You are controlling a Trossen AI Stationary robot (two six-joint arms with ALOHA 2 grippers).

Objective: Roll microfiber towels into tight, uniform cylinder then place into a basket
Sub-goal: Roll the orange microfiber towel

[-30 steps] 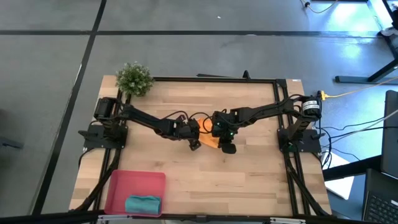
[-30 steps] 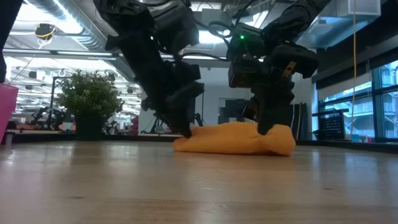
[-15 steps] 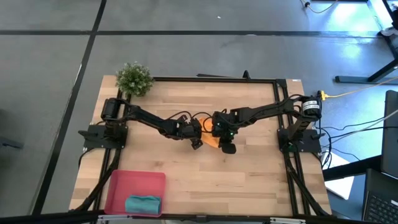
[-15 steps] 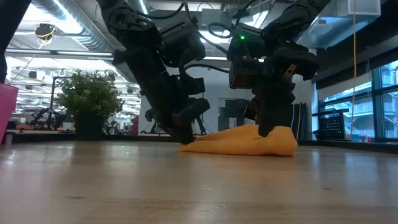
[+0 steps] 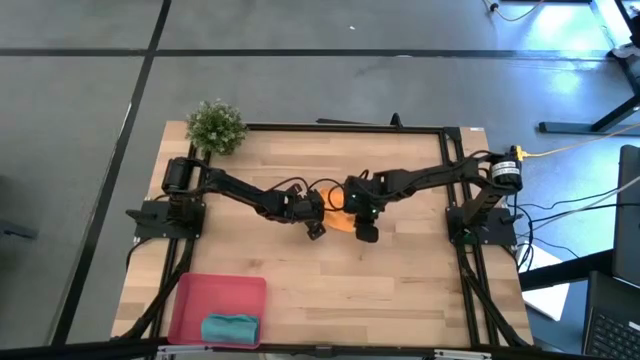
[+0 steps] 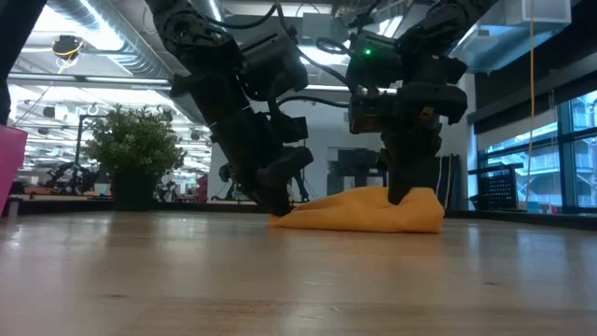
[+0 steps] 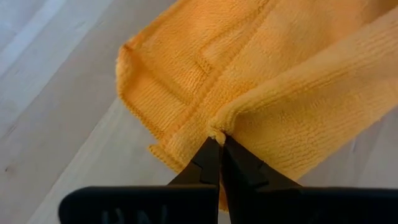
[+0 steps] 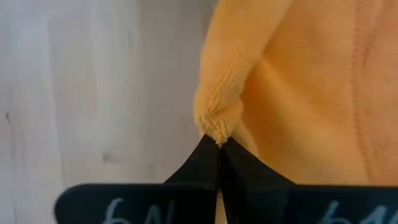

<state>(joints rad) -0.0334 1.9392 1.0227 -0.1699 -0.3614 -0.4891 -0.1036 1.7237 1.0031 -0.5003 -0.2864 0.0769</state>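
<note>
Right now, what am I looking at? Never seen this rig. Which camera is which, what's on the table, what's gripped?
Two dark robot arms work at a wooden table. One picture looks straight down, one looks level along the tabletop, and two come from cameras on the wrists. At mid-table lies the orange towel. The left gripper and right gripper are each shut on an edge of it. In the near-left corner sits the red-pink basket, with the teal towel already rolled inside. A potted plant stands at the far-left corner.

Your low view is backlit by ceiling lights [image 6: 89,70] at upper left; arms go dark, the near surface [image 6: 280,289] blurs.
</note>
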